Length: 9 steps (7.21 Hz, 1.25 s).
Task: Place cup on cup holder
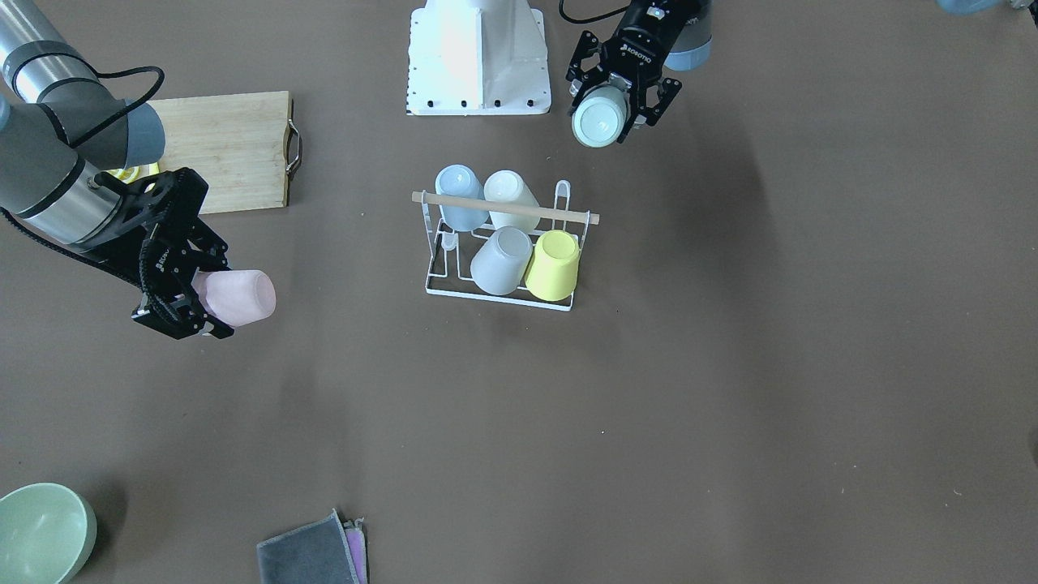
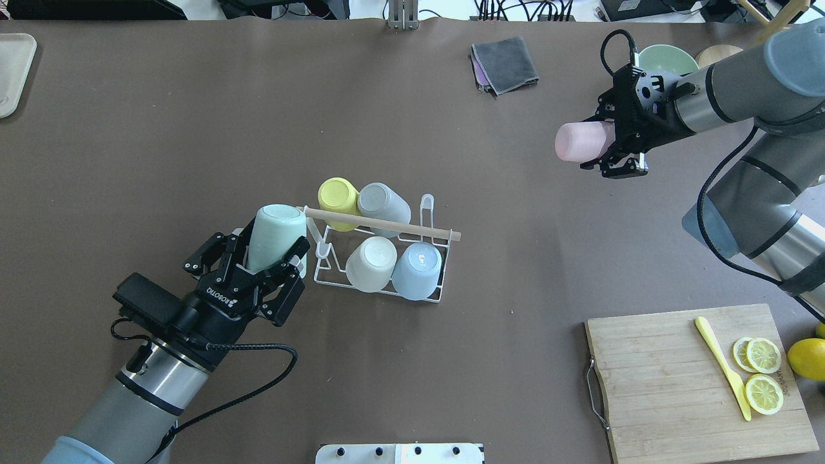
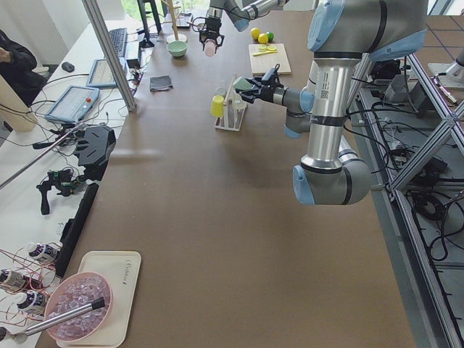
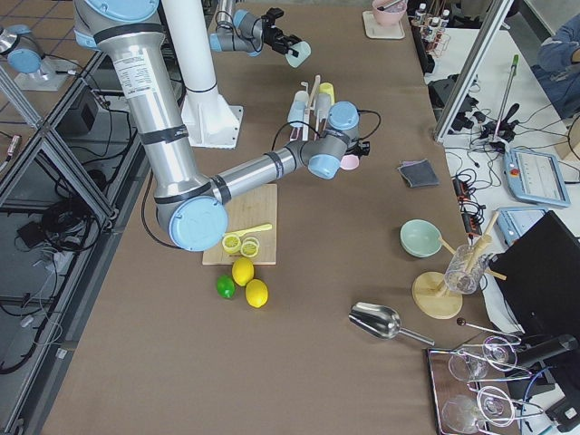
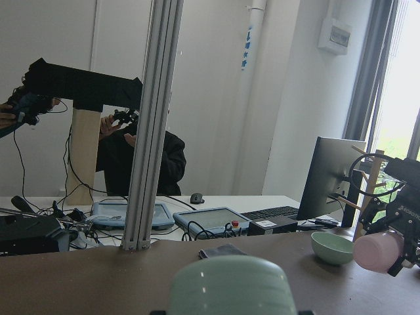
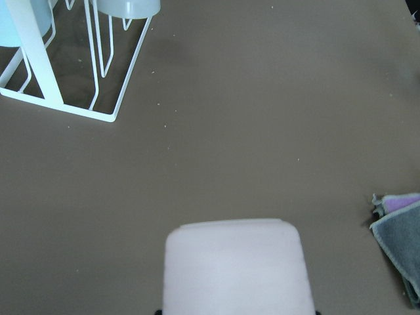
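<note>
The cup holder (image 2: 380, 224) is a white wire rack with a wooden rod, standing mid-table; it also shows in the front view (image 1: 503, 208). It holds a yellow, a grey, a cream and a blue cup upside down. One prong at its end nearest my left arm (image 2: 322, 252) is bare. My left gripper (image 2: 274, 250) is shut on a mint green cup (image 2: 277, 233) held on its side just beside that end. My right gripper (image 2: 615, 145) is shut on a pink cup (image 2: 580, 140), held in the air far to the rack's right.
A wooden cutting board (image 2: 670, 386) with lemon slices and a yellow knife lies at the near right, with a lemon (image 2: 805, 357) beside it. A green bowl (image 2: 667, 59) and a folded grey cloth (image 2: 506, 63) lie at the far side. The robot base (image 1: 478, 57) is on the near side of the rack.
</note>
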Available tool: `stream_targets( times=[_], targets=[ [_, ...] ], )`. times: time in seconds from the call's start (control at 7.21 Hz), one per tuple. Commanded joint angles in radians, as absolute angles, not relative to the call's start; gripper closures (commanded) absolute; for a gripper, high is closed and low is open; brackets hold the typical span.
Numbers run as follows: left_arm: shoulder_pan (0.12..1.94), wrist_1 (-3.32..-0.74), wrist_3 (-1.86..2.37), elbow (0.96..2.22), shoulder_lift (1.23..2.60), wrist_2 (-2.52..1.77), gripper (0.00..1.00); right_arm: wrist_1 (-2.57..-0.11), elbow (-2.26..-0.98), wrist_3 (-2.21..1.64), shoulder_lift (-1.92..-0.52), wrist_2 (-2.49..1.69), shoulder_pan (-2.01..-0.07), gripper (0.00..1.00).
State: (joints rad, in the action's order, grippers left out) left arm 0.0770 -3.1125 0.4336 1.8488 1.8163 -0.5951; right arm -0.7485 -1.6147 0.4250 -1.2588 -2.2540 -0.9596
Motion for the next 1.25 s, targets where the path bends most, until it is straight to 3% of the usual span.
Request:
stream_targets(
  times=[0.0, 0.42, 0.97, 1.11],
  targets=[
    [0.09, -3.111, 0.433, 1.833, 1.856, -0.594, 1.0, -0.5, -1.55, 0.295, -1.255, -2.247, -0.957, 1.0],
    [0.1, -3.111, 0.41, 1.789, 1.896, -0.585, 1.0, -0.133, -1.508, -0.045, -1.253, -2.105, -0.869, 1.0],
    [0.114, -3.114, 0.41, 1.69, 1.956, -0.56, 1.0, 0.003, -1.506, -0.37, -1.192, -1.95, -0.767, 1.0],
    [0.114, -3.114, 0.41, 1.689, 1.956, -0.56, 1.0, 0.071, -1.458, -0.453, -1.152, -1.886, -0.738, 1.0]
  ],
)
